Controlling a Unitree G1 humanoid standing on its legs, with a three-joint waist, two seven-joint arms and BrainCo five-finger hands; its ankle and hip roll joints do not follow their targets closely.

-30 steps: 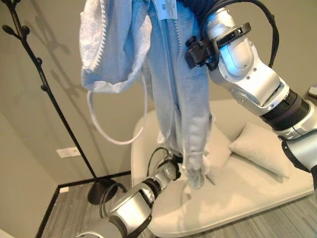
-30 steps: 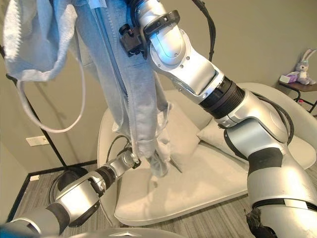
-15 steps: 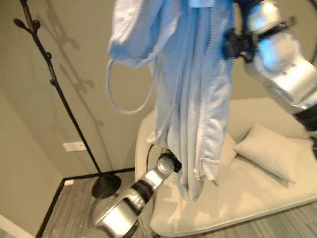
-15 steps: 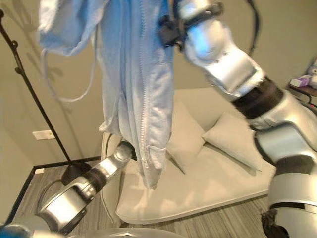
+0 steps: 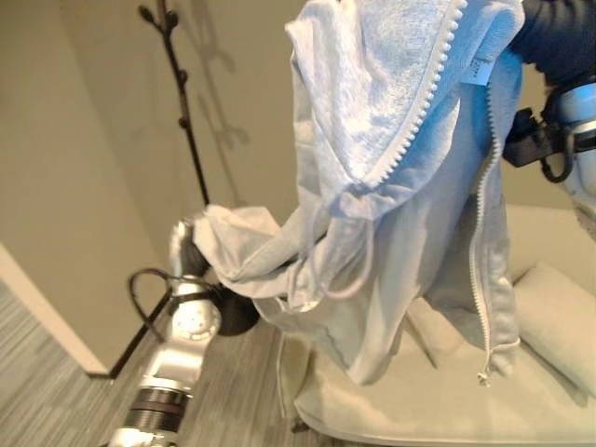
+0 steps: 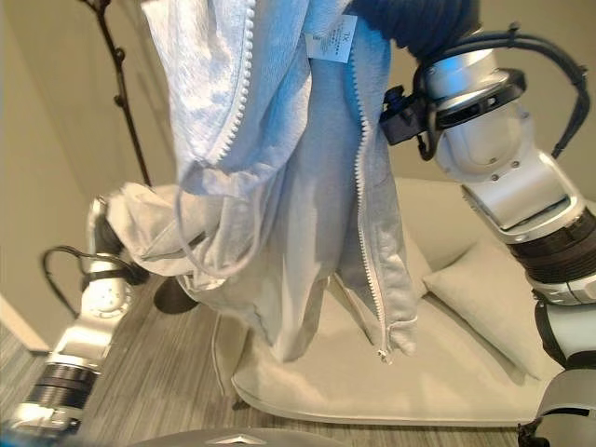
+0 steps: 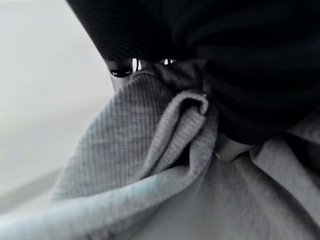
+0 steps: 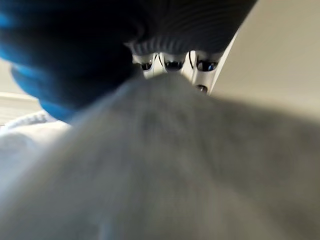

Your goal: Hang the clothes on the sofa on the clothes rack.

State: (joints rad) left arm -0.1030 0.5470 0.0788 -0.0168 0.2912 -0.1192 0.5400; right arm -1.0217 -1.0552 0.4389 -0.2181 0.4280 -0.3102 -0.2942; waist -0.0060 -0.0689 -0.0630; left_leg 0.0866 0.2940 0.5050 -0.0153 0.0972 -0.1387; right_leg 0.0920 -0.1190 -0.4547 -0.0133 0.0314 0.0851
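Camera has swung left since half a second ago: the black metal clothes rack [image 5: 186,121] now sits near the view's centre-left instead of its far left, and more of the left-hand wall shows. The light grey zip-up hoodie [image 5: 410,186] was hanging straight down then; now its lower part is drawn out sideways toward the rack, and the left arm is raised where it was low by the sofa.

Left hand [image 7: 235,100]: dark cover bunched against a fold of hoodie cloth, fingers buried in the fabric, gripping it. In the eye views that hand sits just beside the rack's pole, covered by the pulled-out cloth.

Right hand [image 8: 172,62]: up at the hoodie's collar, high above the sofa; cloth covers the fingertips, grip cannot be read.

Hoodie is off the sofa and in the air between rack and sofa, not on the rack.

Cream upholstered sofa [image 5: 419,410] with a matching cushion [image 5: 563,321] stands right of the rack. Grey wood-grain floor [image 5: 56,391], beige walls.
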